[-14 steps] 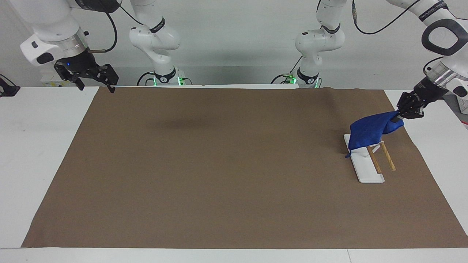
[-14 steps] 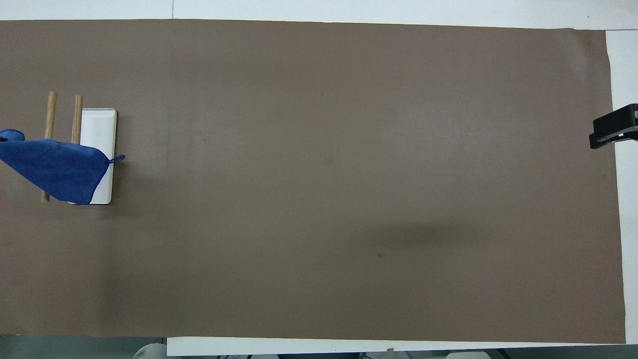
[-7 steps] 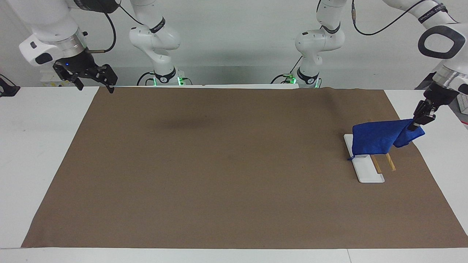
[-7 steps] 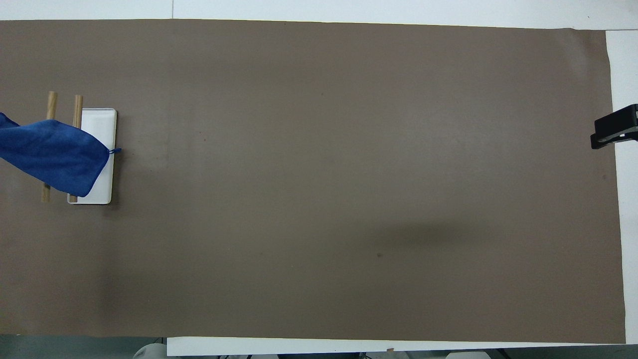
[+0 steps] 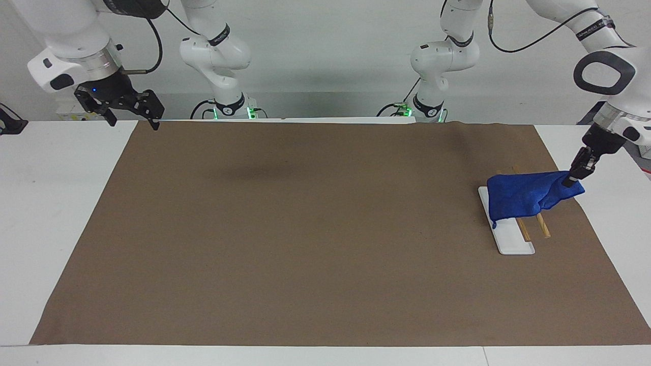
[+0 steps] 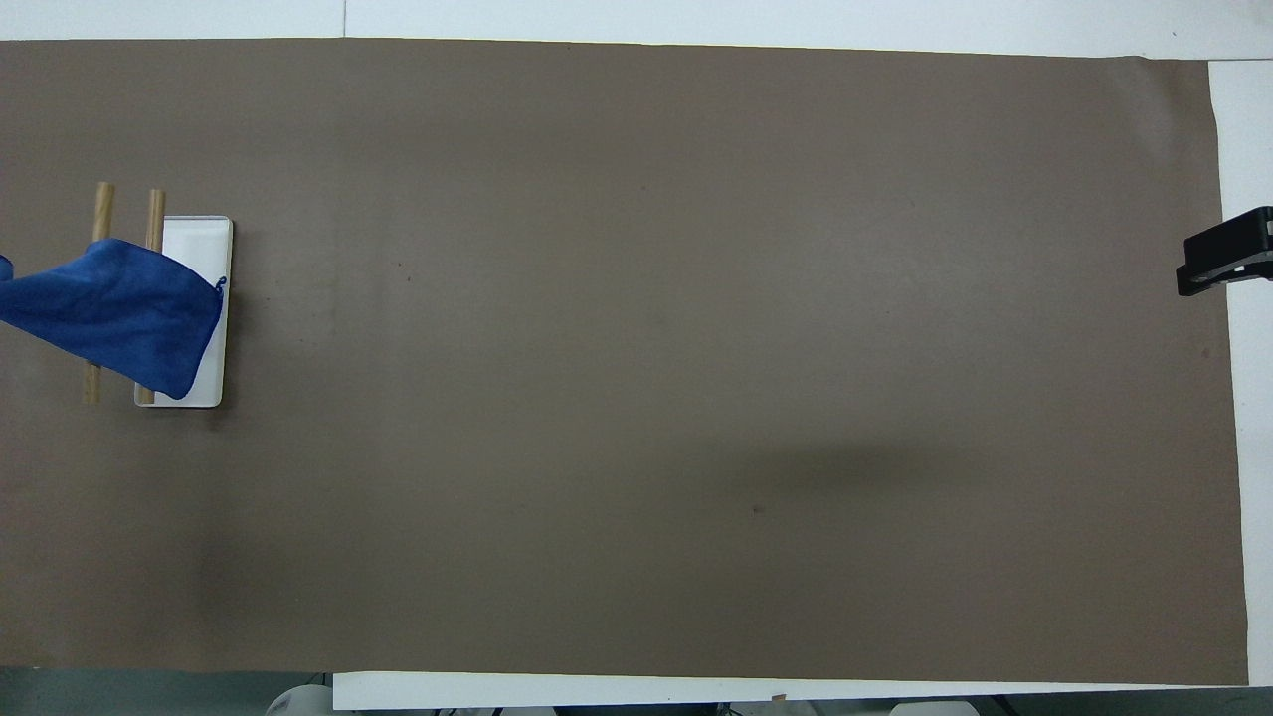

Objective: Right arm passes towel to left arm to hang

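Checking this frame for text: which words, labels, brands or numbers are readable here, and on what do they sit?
Dark bands around the arms' white links, e.g. on the left arm and the right arm: printed lettering is there, too small to read.
Towel, white rack base, brown mat: no text visible.
Nothing else legible in either view.

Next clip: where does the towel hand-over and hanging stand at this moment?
The hand-over looks done: the left tool is shut on one end of the blue towel, while the right tool waits open at the right arm's end of the table. In hand: the towel is draped across the rack's wooden bars. Left: letting go and pulling clear.
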You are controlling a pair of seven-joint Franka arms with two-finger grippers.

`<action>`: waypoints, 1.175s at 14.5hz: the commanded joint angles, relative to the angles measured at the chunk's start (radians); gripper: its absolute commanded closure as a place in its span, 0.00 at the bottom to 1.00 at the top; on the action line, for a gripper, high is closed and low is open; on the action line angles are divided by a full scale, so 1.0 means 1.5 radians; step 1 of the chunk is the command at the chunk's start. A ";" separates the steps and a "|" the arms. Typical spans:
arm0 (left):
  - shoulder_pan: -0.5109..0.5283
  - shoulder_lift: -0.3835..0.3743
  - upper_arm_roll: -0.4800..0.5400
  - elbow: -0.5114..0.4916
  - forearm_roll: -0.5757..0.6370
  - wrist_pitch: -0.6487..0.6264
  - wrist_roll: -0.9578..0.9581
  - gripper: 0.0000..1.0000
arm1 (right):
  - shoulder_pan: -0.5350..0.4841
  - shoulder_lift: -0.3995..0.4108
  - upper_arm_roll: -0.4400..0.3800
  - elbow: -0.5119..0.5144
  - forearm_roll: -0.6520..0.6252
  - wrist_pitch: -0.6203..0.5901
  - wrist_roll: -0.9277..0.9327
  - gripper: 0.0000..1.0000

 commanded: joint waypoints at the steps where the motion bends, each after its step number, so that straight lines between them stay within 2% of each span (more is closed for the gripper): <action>1: 0.002 0.004 -0.001 -0.003 0.061 0.013 0.041 0.25 | -0.001 -0.009 0.001 -0.013 0.000 0.010 -0.017 0.00; 3: 0.002 0.005 -0.001 -0.001 0.068 0.012 0.045 0.02 | -0.001 -0.009 0.002 -0.013 0.000 0.012 -0.016 0.00; 9: -0.012 0.007 -0.014 0.029 0.069 -0.012 0.130 0.02 | 0.000 -0.009 0.003 -0.014 0.000 0.008 -0.016 0.00; 13: -0.073 0.006 -0.023 0.075 0.071 -0.085 0.174 0.02 | -0.001 -0.011 0.003 -0.014 0.001 0.007 -0.016 0.00; 14: -0.090 0.006 -0.030 0.085 0.088 -0.106 0.175 0.02 | -0.001 -0.011 0.003 -0.014 0.000 0.006 -0.016 0.00; 17: -0.100 0.006 -0.118 0.131 0.196 -0.187 0.174 0.02 | -0.001 -0.012 0.003 -0.015 0.001 0.003 -0.016 0.00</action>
